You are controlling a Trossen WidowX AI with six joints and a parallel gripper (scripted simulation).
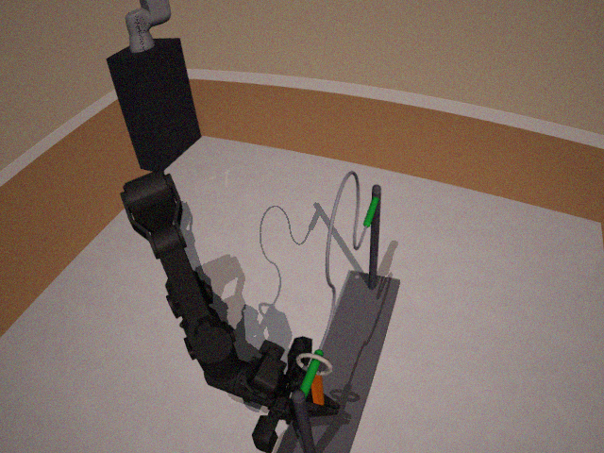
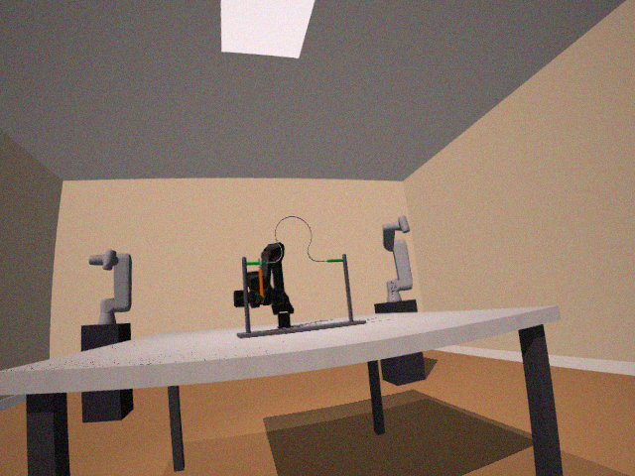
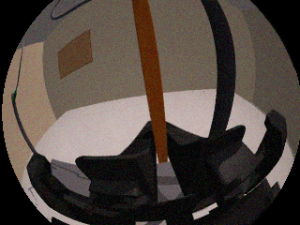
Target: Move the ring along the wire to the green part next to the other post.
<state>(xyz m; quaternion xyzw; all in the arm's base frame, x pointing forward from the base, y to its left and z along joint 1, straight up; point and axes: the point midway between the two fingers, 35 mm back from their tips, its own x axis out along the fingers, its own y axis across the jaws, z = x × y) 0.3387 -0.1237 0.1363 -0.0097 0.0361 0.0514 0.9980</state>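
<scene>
My gripper [image 1: 318, 404] [image 2: 262, 297] [image 3: 156, 124] is shut on the lower end of the orange handle [image 1: 317, 388] [image 2: 261, 283] [image 3: 152, 80], which stands upright. The pale ring [image 1: 298, 360] above it is around the near green part [image 1: 309, 378] [image 2: 251, 263], close to its wire end. I cannot tell whether ring and green part touch. The near post [image 1: 304, 421] [image 2: 246, 301] [image 3: 226, 66] stands beside the gripper. The other green part [image 1: 371, 211] [image 2: 334, 260] is next to the far post [image 1: 375, 243] [image 2: 348, 292]. The ring is outside the wrist view.
The thin grey wire [image 1: 327, 243] [image 2: 292, 216] rises from the near green part into a tall loop, then dips before the far green part. Both posts stand on a long grey base [image 1: 358, 311] [image 2: 303, 329]. Two grey arms on dark pedestals [image 2: 106, 335] [image 2: 396, 306] stand beyond the table.
</scene>
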